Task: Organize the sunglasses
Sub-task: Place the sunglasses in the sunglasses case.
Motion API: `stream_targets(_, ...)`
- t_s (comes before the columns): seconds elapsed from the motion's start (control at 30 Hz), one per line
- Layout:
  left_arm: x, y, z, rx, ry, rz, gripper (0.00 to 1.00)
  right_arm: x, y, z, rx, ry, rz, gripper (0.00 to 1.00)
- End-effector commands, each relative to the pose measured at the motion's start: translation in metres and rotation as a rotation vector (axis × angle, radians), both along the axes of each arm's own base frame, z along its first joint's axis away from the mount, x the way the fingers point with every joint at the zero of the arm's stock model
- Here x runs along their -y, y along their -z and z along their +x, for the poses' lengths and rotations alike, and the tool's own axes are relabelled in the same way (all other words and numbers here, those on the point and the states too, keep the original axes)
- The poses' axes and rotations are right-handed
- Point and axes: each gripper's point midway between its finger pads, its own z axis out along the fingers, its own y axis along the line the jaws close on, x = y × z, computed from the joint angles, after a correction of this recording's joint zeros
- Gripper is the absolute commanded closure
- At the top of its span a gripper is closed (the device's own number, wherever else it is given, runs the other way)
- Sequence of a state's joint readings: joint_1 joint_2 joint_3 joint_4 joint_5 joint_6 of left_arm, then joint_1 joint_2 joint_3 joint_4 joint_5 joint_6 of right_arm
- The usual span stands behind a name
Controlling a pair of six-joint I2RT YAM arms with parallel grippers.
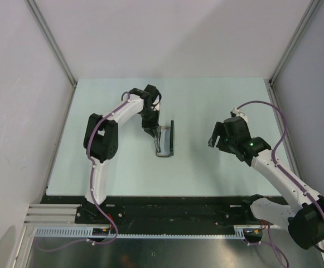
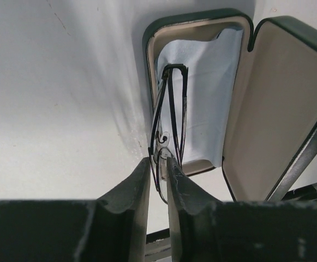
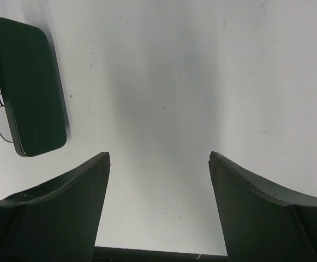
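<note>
The sunglasses [image 2: 172, 109], thin dark wire frames folded flat, stand on edge in the open black case [image 2: 147, 54], on the pale blue cloth [image 2: 213, 82] along the case's left wall. Their near lens sticks out over the case's near rim, between my left gripper's [image 2: 158, 161] fingers. Those fingers stand slightly parted, with a narrow gap showing around the wire. From above, the left gripper [image 1: 150, 133] hangs over the case [image 1: 164, 142] at mid-table. My right gripper [image 3: 158, 155] is open and empty over bare table, to the right of the case [image 3: 30, 87].
The case lid [image 2: 278, 109] stands up on the right side of the base. White walls and metal posts enclose the pale green table [image 1: 206, 106]. The right arm [image 1: 245, 145] rests at centre right.
</note>
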State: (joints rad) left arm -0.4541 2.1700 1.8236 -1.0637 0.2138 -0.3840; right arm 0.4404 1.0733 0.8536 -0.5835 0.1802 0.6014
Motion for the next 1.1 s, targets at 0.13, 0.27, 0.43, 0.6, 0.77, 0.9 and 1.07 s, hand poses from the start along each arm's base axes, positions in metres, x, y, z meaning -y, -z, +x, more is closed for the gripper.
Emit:
stream_targets(0.13, 0.012, -0.016, 0.004, 0.018, 0.009, -0.053, 0.77, 0.000, -0.009, 0.005, 0.045, 0.002, 0.024, 0.22)
stream_targets(0.27, 0.014, -0.016, 0.003, 0.013, 0.014, -0.060, 0.78, 0.001, -0.007, 0.004, 0.043, 0.004, 0.021, 0.22)
stream_targets(0.43, 0.018, -0.017, 0.001, 0.011, 0.020, -0.070, 0.78, 0.002, -0.005, 0.004, 0.038, 0.008, 0.017, 0.22)
stream_targets(0.6, 0.025, -0.024, 0.000, 0.021, 0.030, -0.087, 0.78, 0.002, -0.004, 0.004, 0.039, 0.006, 0.017, 0.22)
stream_targets(0.77, 0.032, -0.028, -0.002, 0.023, 0.041, -0.105, 0.78, 0.002, -0.004, 0.005, 0.038, 0.007, 0.017, 0.23)
stream_targets(0.9, 0.032, -0.025, -0.001, 0.023, 0.046, -0.096, 0.78, 0.003, -0.002, 0.005, 0.034, 0.009, 0.013, 0.22)
stream_targets(1.07, 0.031, -0.017, -0.001, 0.013, 0.044, -0.081, 0.78, 0.004, 0.000, 0.004, 0.030, 0.012, 0.007, 0.22)
